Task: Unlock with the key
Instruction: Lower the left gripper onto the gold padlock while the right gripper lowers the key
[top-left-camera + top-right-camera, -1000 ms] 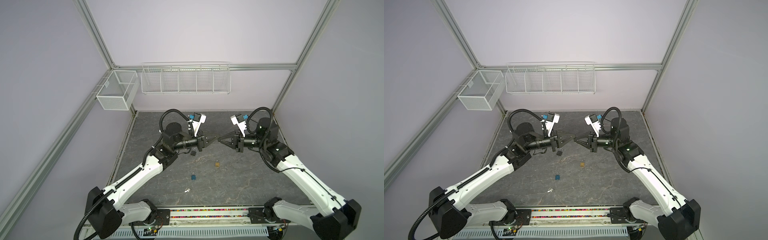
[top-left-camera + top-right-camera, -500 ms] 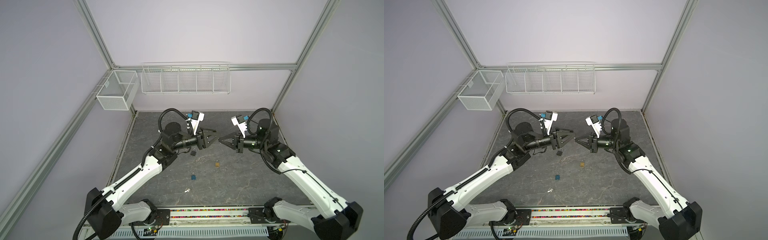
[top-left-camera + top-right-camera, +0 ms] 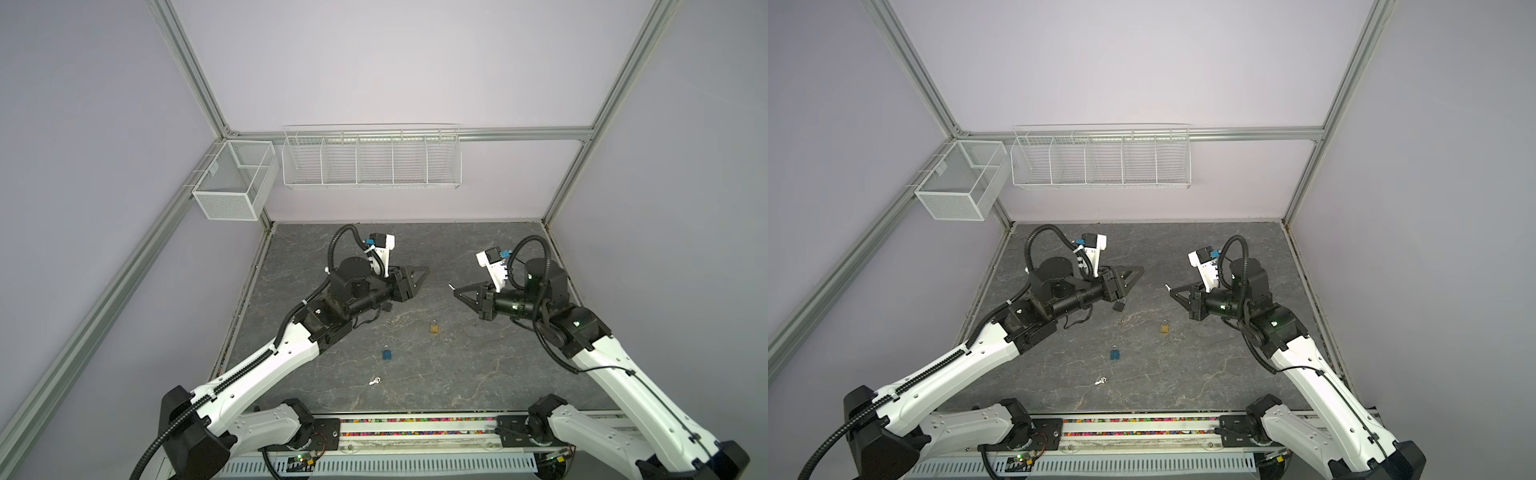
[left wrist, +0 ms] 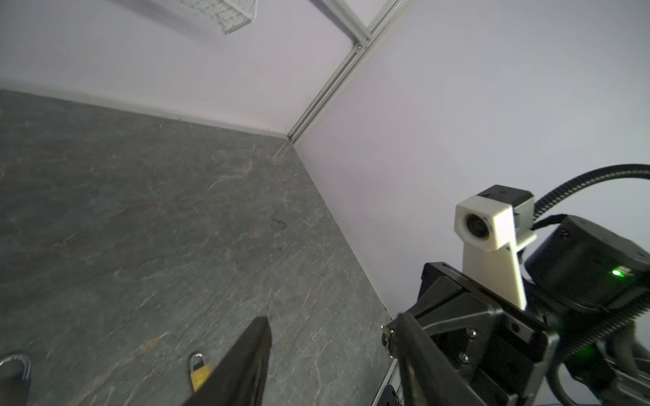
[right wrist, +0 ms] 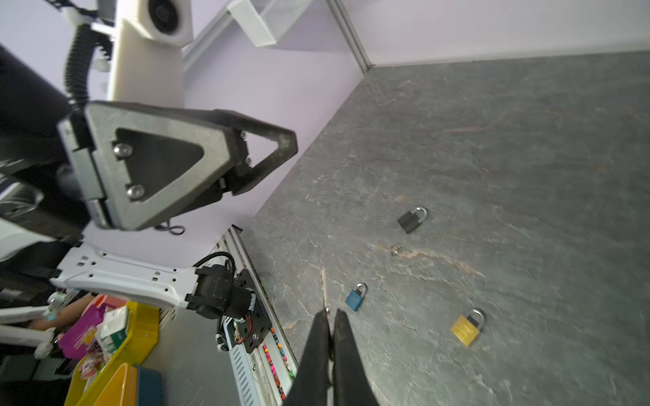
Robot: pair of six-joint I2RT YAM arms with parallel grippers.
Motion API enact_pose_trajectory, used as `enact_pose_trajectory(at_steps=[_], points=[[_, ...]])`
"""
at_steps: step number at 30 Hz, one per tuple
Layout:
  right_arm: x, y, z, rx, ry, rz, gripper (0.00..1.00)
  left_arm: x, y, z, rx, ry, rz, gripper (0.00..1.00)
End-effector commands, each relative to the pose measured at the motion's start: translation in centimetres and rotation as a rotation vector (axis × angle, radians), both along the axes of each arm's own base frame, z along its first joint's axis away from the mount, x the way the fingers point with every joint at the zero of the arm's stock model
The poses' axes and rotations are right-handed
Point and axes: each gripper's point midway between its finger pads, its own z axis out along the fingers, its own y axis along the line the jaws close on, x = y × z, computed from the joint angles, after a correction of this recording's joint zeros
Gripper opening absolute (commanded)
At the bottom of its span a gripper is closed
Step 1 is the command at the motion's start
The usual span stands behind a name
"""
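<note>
Right wrist: right tool (image 5: pixel 330 316) pinches key (image 5: pixel 324 286) blade-forward for insertion; left tool (image 5: pixel 269 146) gapes empty, black padlock (image 5: pixel 410 220) on table (image 5: pixel 527 140).

High top views overlook the table (image 3: pixel 457 365); wrist views face inward.

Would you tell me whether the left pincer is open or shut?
Open: the left pincer shows its fingers apart, nothing between them.
</note>
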Motion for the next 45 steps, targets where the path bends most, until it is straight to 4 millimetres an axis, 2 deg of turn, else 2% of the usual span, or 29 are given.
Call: enact_pose_trajectory(at_steps=[1, 7, 11, 16, 23, 29, 38, 45], points=[[-0.5, -2.2, -4.9, -0.125, 0.159, -0.114, 0.06, 0.6, 0.7, -6.4, 0.171, 0.174, 0.112, 0.57], [-1.9, -4.4, -10.9, -0.207, 0.350, -0.244, 0.07, -0.5, -1.7, -12.9, 0.348, 0.295, 0.086, 0.56], [-2.5, -5.5, -13.9, -0.247, 0.431, -0.307, 0.07, -1.0, -3.2, -16.9, 0.486, 0.387, 0.060, 0.56], [-2.9, -5.4, -15.9, -0.254, 0.481, -0.302, 0.06, -1.3, -4.9, -21.2, 0.690, 0.459, 0.055, 0.56], [-3.1, -5.3, -17.3, -0.276, 0.513, -0.286, 0.06, -0.9, -5.1, -25.5, 0.868, 0.520, 0.103, 0.55], [-3.1, -5.3, -17.8, -0.274, 0.520, -0.288, 0.07, -0.4, -6.4, -27.5, 0.896, 0.547, 0.100, 0.54], [-2.8, -5.2, -17.4, -0.271, 0.505, -0.284, 0.06, 0.6, -6.3, -29.2, 0.976, 0.548, 0.138, 0.50], [-2.7, -5.1, -17.2, -0.270, 0.497, -0.280, 0.07, 0.2, -6.4, -30.1, 0.985, 0.569, 0.127, 0.44]])
